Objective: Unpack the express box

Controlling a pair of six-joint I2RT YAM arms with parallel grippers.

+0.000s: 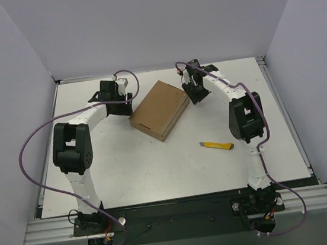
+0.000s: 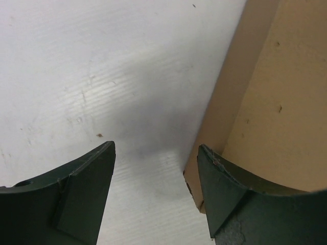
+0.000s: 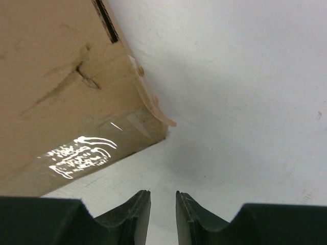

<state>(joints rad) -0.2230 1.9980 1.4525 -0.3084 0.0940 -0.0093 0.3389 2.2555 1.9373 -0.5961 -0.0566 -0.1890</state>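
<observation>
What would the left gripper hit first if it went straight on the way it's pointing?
Likely the express box: the open left gripper points down at the table, and one finger looks lined up with its edge. Between the fingers lies only table; depth is unclear.

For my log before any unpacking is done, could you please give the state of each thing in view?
express box: closed, lying flat.
utility knife: lying apart from the box, unheld.
left hand: open, empty, beside the box.
right hand: nearly shut, empty, beside the box.
</observation>
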